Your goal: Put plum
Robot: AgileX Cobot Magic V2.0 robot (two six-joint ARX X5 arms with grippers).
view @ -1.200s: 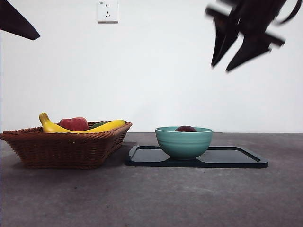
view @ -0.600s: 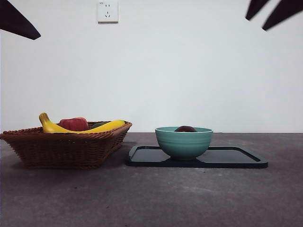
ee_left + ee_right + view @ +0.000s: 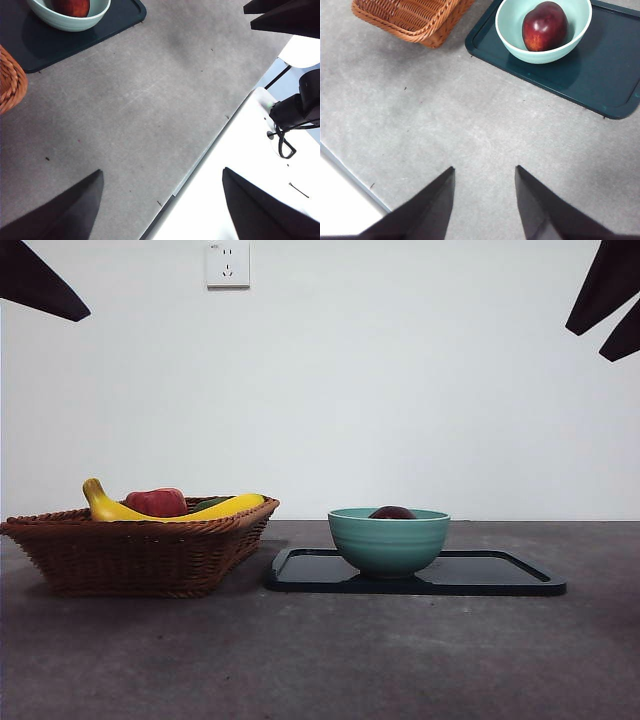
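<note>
Both claws released, right claw (image 3: 485,172) view reveals whole plum (image 3: 544,26), front only its top

Even, soft light — sharp focus.

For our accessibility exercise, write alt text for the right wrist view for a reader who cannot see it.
A dark red plum lies in a pale green bowl standing on a dark tray on a grey table. A corner of a wicker basket sits beside the tray, and the open right gripper hangs empty above bare table.
</note>
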